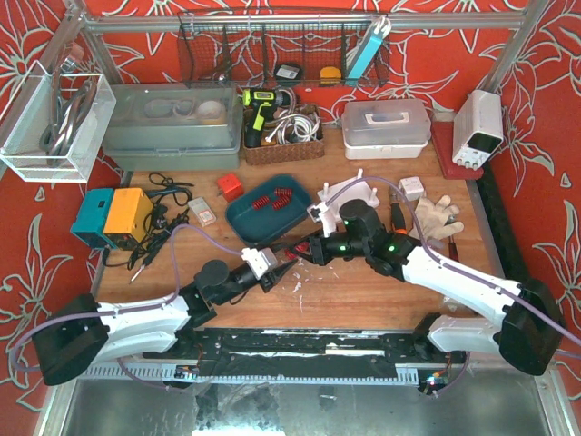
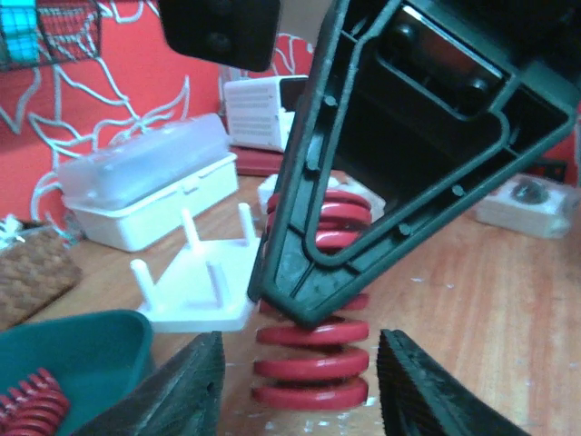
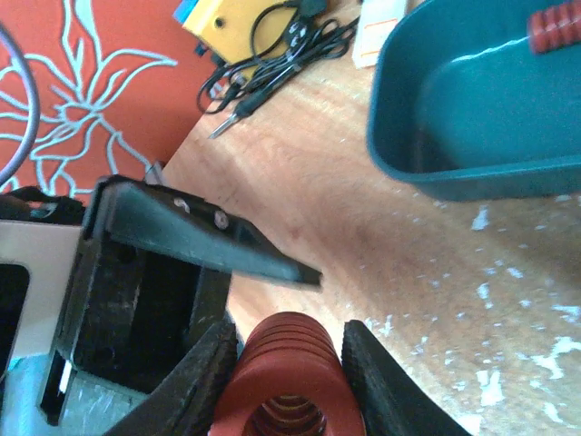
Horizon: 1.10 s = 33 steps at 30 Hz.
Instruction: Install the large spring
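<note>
here, on scuffed wood table amid red walls, right claw grips large spring; left claw gapes.

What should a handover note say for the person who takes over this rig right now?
Grippers: the right gripper is shut on the large spring. The left gripper is open, with its fingers either side of the spring's lower coils, not clamping.
Things: the white peg fixture sits behind the grippers with nothing mounted on it. The teal tray to its left holds smaller red springs.
Done: the spring is gripped.
Left: carry it to the fixture and seat it on a peg. The left gripper probably needs to back away first.
</note>
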### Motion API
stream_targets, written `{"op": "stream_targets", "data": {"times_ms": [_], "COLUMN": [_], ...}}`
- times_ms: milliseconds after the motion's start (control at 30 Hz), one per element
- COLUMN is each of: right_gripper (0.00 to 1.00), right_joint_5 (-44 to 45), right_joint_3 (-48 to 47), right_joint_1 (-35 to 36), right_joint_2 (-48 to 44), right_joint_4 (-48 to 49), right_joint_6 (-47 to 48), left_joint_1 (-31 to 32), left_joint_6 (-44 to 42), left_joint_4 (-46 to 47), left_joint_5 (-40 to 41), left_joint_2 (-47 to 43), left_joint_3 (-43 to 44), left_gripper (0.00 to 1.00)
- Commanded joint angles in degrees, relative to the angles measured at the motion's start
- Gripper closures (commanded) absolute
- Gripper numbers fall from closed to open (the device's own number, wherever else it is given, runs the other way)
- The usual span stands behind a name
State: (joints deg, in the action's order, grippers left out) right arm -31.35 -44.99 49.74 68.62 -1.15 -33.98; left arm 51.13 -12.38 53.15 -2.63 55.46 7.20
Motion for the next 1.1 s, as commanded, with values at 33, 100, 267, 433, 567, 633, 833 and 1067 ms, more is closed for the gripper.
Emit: {"op": "stream_targets", "data": {"times_ms": [33,100,267,433,567,633,833,1067], "right_gripper": [1.00,1.00,1.00,1.00,1.00,1.00,1.00,1.00], "right_joint_5": [7.9,13.3,32.9,47.7,47.6,47.0,47.7,43.9], "right_joint_3": [0.8,0.6,-2.7,-6.6,-10.6,-13.3,-20.4,-29.6], "right_joint_1": [0.0,0.0,-0.4,-3.6,-9.7,-12.8,-19.6,-25.3], "right_joint_2": [-3.7,-4.9,-4.9,-0.8,4.4,7.5,17.4,29.0], "right_joint_4": [0.0,-1.2,-8.7,-10.9,-9.9,-9.8,-9.3,-10.6], "right_joint_6": [0.8,2.3,8.9,15.0,16.7,17.2,19.7,19.8], "left_joint_1": [0.1,0.0,0.0,0.0,0.0,0.0,0.0,0.0], "left_joint_6": [1.0,2.1,5.1,10.1,10.9,11.5,12.1,12.1], "left_joint_4": [1.2,0.8,-1.3,-4.6,-6.6,-7.1,-8.6,-9.1], "left_joint_5": [3.8,5.7,9.4,11.2,13.2,13.2,12.9,12.6], "left_joint_2": [-1.1,-0.8,0.7,3.6,4.8,4.6,3.9,3.9], "left_joint_3": [0.9,0.9,1.6,3.2,4.9,5.4,5.9,6.4], "left_gripper": [0.38,0.20,0.00,0.00,0.00,0.00,0.00,0.00]}}
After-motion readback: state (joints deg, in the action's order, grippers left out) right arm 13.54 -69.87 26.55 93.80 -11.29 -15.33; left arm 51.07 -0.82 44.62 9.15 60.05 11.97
